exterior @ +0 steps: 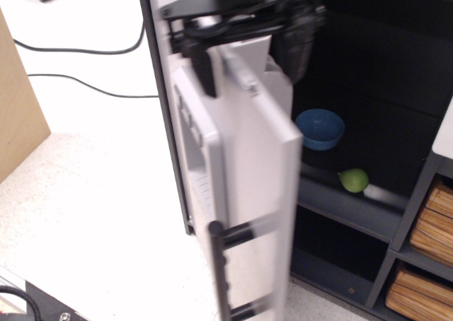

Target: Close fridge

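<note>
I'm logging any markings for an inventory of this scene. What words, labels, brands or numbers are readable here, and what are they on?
No readable text in this view.
The fridge door's dispenser panel shows only blurred button shapes, nothing legible.
The gripper, blue bowl and green fruit carry no visible markings.

The tool (251, 49) straddles the top edge of the half-open fridge door (248, 194).

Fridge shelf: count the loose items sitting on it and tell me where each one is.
2. A blue bowl sits at the shelf's back, just right of the door's edge; a green fruit lies right of it, nearer the front. The door may hide more.
</note>
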